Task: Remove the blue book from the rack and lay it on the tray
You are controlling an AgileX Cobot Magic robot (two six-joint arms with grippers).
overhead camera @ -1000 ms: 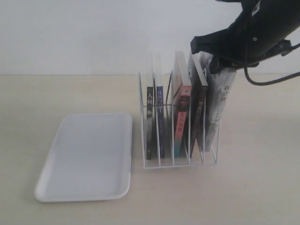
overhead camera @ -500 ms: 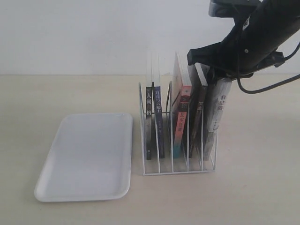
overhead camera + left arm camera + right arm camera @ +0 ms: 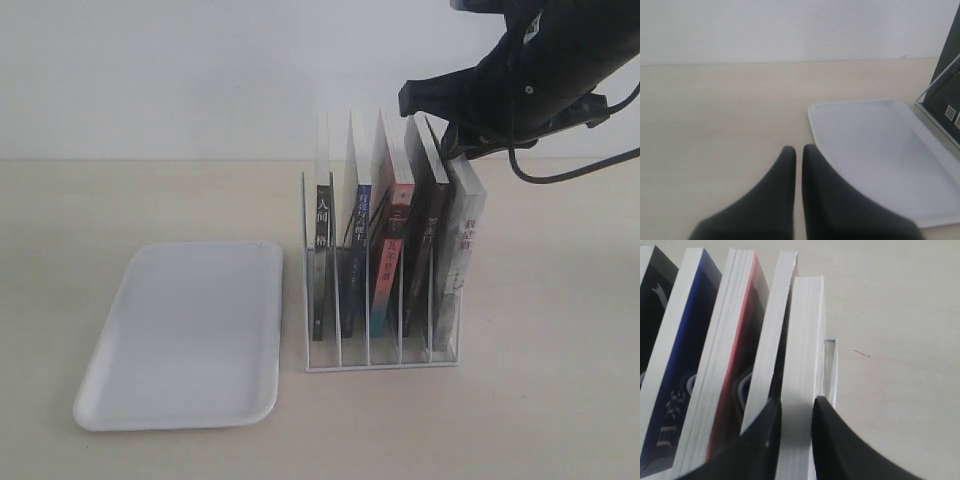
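Observation:
The blue book stands in the second slot from the left of the white wire rack, untouched. My right gripper is at the top of the rack's right end. It is shut on the page edge of the grey-spined book in the last slot, one finger on each side. The white tray lies flat, with nothing on it, left of the rack. My left gripper is shut on nothing, low over the table beside the tray's corner.
The rack also holds a black-spined book, a red-and-teal-spined book and a dark book, all leaning right. A plain wall rises behind the pale wooden table.
The grey-spined book was raised and tilted in my right gripper; it now stands lower and straighter in its slot. The rack shifted slightly and the other books now lean right.

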